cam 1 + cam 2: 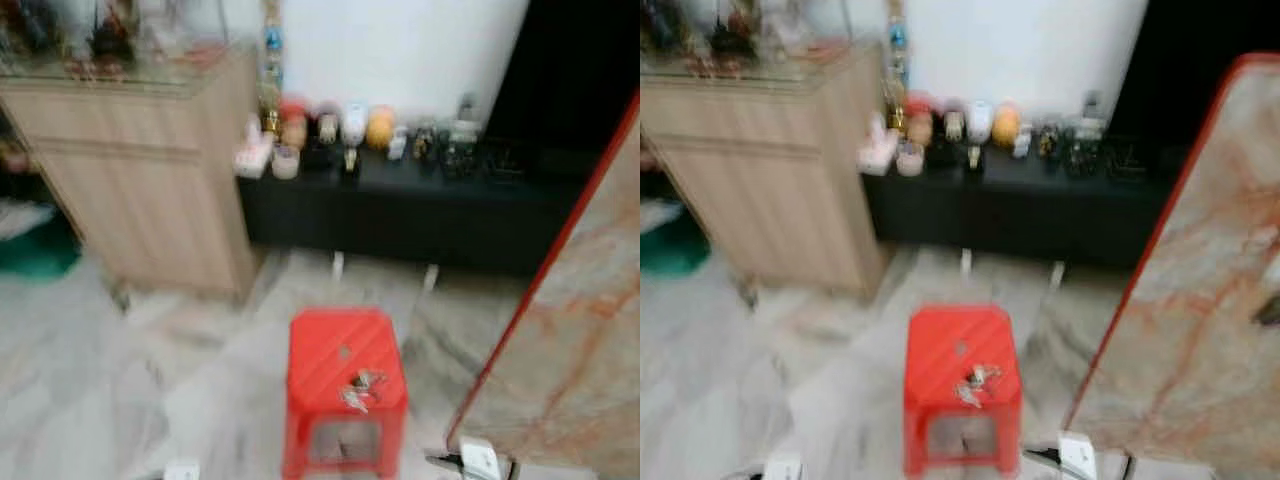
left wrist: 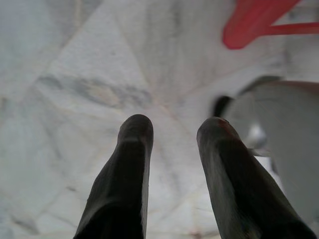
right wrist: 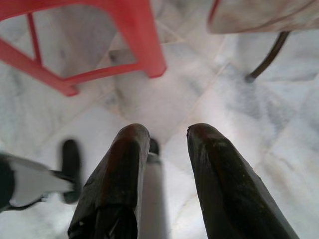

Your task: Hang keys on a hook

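A bunch of keys [image 1: 360, 390] lies on the top of a red plastic stool [image 1: 343, 362] that stands on the marble floor just ahead of me. The head views are blurred. My left gripper [image 2: 172, 127] hangs over the pale floor, its two black fingers open with nothing between them; a corner of the red stool [image 2: 254, 22] shows beyond it. My right gripper [image 3: 164, 132] also hangs low and open, pointing at the floor beside the red stool's legs [image 3: 139, 45].
A wooden cabinet [image 1: 150, 170] stands at the left. A low black shelf [image 1: 420, 210] with small ornaments [image 1: 340, 130] runs along the white wall behind the stool. A marble-patterned table with a red edge [image 1: 570, 330] rises on the right, close to the stool.
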### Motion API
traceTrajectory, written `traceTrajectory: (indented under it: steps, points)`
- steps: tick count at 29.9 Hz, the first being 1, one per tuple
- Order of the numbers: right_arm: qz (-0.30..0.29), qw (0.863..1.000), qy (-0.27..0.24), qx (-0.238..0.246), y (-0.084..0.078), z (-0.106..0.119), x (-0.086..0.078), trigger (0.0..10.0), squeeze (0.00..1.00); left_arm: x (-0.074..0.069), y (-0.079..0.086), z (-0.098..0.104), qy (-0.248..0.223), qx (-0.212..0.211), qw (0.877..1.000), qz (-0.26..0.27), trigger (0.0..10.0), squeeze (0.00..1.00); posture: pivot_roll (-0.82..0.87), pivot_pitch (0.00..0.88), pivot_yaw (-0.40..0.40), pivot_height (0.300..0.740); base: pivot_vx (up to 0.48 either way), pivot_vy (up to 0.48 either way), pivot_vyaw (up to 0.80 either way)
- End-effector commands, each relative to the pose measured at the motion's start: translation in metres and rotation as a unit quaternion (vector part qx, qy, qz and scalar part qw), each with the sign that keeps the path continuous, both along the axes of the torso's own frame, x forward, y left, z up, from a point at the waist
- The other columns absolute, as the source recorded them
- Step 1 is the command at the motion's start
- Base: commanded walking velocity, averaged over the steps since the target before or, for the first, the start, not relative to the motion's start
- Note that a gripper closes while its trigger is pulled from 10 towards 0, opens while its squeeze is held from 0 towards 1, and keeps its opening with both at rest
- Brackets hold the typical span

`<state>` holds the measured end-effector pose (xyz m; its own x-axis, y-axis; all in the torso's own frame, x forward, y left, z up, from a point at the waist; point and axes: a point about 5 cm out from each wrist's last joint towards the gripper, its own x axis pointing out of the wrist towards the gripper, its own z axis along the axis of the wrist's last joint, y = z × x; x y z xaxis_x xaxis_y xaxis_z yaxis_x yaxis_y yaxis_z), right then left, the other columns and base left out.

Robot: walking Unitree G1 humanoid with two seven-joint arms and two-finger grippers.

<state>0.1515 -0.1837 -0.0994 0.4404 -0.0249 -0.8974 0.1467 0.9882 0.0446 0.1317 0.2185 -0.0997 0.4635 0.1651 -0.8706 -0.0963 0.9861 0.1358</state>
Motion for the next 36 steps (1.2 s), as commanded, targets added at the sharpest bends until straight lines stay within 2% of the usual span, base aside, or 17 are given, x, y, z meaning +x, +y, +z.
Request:
traceTrajectory:
  steps: [1,6,23,36]
  points:
    - [0.004,1.000,-0.010,0.007,0.006,0.002,0.006,10.0,0.00,0.000,0.011,0.002,0.001,0.014,1.000,-0.002,10.0,0.00,0.05,0.000,-0.018,0.740,0.000,0.431,0.00]
    - [0.005,1.000,-0.009,0.007,0.006,0.001,0.005,10.0,0.00,-0.007,0.026,0.004,0.000,0.020,1.000,0.003,10.0,0.00,0.06,0.000,-0.020,0.740,0.000,0.086,0.00]
    - [0.008,1.000,-0.011,0.006,0.005,0.002,0.006,10.0,0.00,-0.001,0.013,0.003,-0.008,0.009,1.000,0.001,10.0,0.00,0.06,0.000,-0.023,0.740,0.000,0.000,0.00]
    - [0.009,1.000,-0.015,0.006,0.006,0.002,0.007,10.0,0.00,-0.006,0.020,0.003,-0.004,0.010,1.000,0.003,10.0,0.00,0.06,0.000,-0.024,0.740,0.000,0.000,0.00]
